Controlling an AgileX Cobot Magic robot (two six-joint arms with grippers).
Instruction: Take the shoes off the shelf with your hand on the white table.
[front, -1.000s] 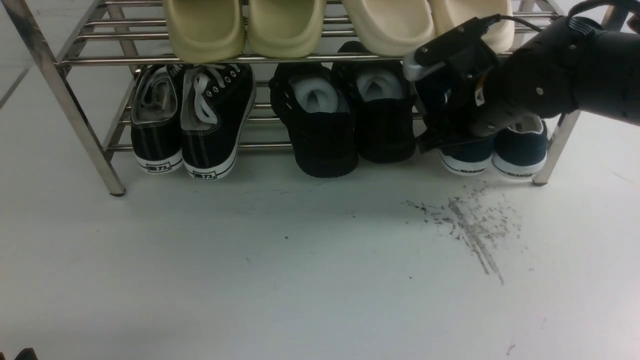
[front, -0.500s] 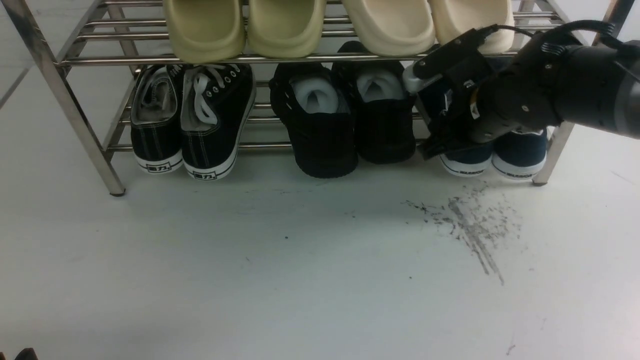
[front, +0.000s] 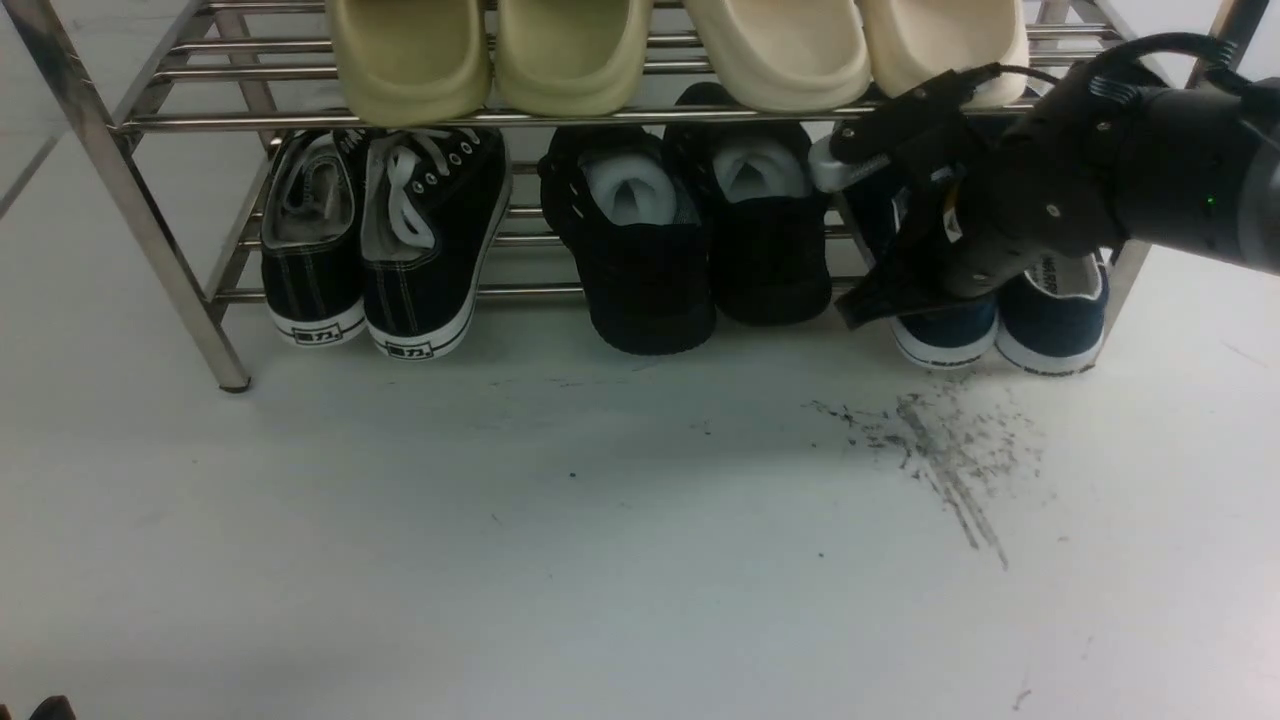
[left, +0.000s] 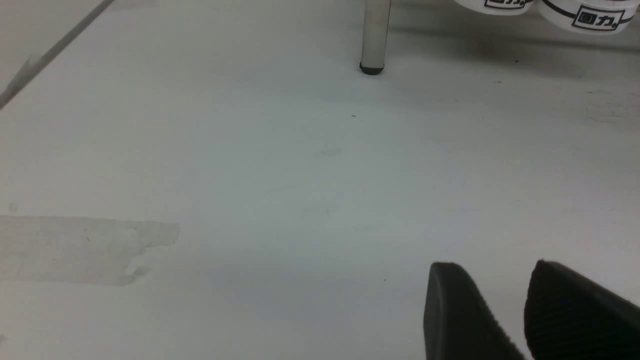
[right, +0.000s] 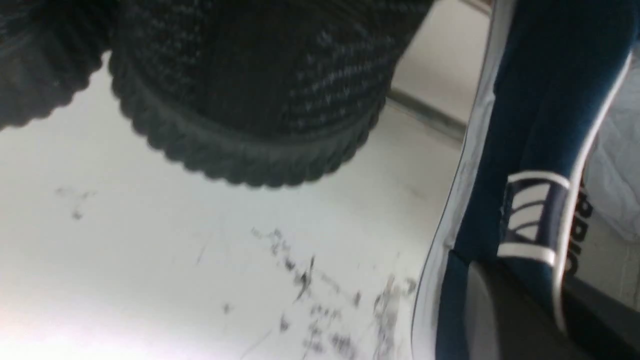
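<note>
The navy shoes (front: 1050, 320) with white soles stand at the right end of the shelf's (front: 140, 230) lower tier, heels reaching out over the white table (front: 600, 520). My right gripper (front: 905, 300) is the hand, and it is shut on the left shoe's heel wall. In the right wrist view one finger lies outside the navy canvas (right: 530, 125) and the other inside, the right gripper (right: 545, 320) pinching the wall by the striped side patch. My arm hides much of both shoes. The left gripper (left: 495, 265) hovers open over bare table, holding nothing.
All-black knit shoes (front: 640, 260) sit just left of the navy pair, and black lace-up sneakers (front: 420, 250) stand further left. Cream slippers (front: 560, 50) fill the upper tier. A dark scuff patch (front: 940, 440) marks the table below the grip. A shelf leg (left: 374, 30) stands ahead of the left gripper.
The right gripper has closed on the navy shoes. Both shoes have shifted slightly forward on the bars towards the table.
</note>
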